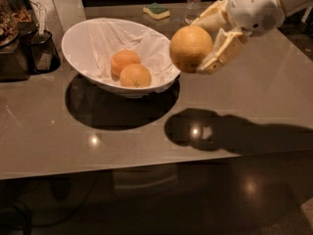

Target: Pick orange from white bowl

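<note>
Dim, warm light falls from overhead: the gripper (198,47), at 1 o'clock and clamped on the orange (190,48), and the white bowl (78,38) at 10 o'clock are the brightest surfaces, while the frame's margins sink into darkness. Each casts a dark, fairly hard-edged shadow on the glossy table (274,97), under the bowl and from centre toward 4 o'clock. Small lamp glints mark the tabletop at centre and 8 o'clock; detail is slightly soft and grainy.
</note>
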{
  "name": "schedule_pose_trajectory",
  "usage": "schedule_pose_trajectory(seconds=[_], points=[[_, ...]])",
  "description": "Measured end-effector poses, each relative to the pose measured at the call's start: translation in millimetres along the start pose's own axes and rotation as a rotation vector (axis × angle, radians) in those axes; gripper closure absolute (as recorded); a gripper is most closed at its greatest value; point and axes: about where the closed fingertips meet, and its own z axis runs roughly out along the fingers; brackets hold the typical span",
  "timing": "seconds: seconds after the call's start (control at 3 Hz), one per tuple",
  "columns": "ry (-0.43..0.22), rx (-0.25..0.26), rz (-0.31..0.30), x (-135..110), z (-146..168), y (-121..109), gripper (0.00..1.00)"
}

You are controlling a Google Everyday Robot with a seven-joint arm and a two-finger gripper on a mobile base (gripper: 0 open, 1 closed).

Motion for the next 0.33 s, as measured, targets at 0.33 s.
schedule_pose_trajectory(seconds=[0.33], points=[[-0.002,0.003,0.008,3.4,-2.3,3.1,1.0]])
